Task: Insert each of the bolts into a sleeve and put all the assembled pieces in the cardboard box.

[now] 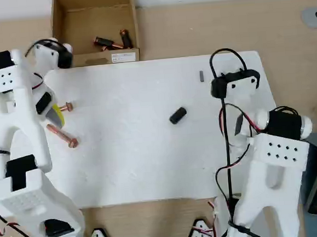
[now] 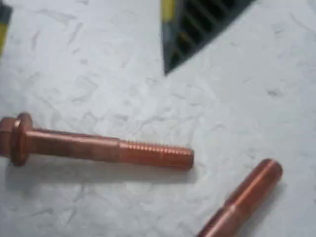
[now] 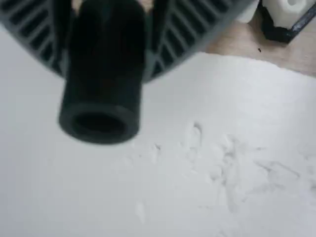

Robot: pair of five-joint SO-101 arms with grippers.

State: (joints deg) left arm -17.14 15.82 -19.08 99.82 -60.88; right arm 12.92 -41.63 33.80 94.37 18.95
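While the right gripper (image 3: 106,34) pinches a black sleeve (image 3: 101,98) above the white foam mat (image 1: 140,164), the left gripper (image 1: 50,109) hangs spread over two copper bolts (image 1: 62,136) at the mat's left; another sleeve (image 1: 177,115) lies mid-mat.

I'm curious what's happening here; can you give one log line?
left gripper open by bolts | right gripper holds sleeve | second sleeve on mat | cardboard box: assembled pieces
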